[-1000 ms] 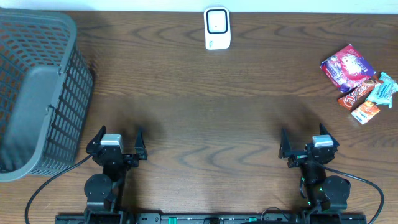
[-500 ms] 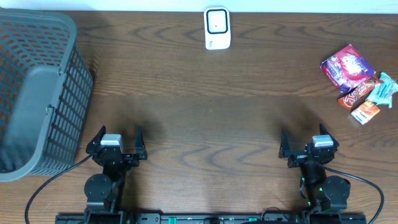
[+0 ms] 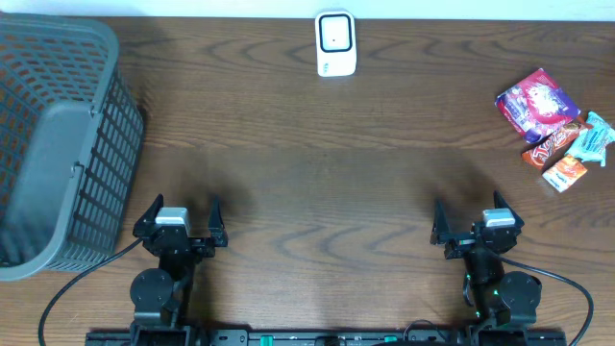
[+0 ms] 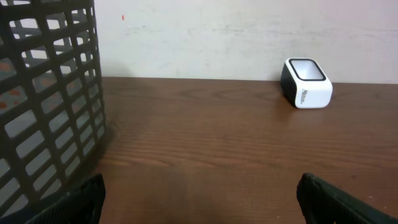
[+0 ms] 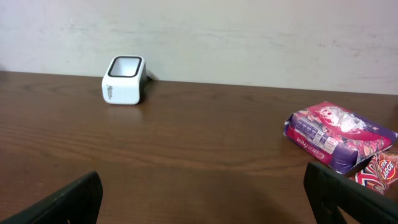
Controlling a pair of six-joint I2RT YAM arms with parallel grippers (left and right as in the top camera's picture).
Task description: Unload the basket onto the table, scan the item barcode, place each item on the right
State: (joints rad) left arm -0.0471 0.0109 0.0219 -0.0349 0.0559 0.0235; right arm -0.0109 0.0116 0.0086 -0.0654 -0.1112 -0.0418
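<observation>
The tabletop [image 3: 327, 163] is dark brown wood with long, wavy grain and a dull sheen. At its far edge, near the middle, stands the scanner [image 3: 335, 43], a small rounded white plastic block with a black-framed window in its top face. On the left side sits a grey plastic basket [image 3: 115, 144] with latticed walls of small rectangular openings. By the right edge lies a glossy purple pouch [image 3: 536, 104] with crinkled film, and just beside it a cluster of smaller wrappers [image 3: 567, 149] in orange, red and teal. Both arms are folded low at the near edge, pointing toward the far side. The left tool [image 3: 184, 210] and right tool [image 3: 468, 216] stand wide apart and empty, well away from the packets and the scanner.
</observation>
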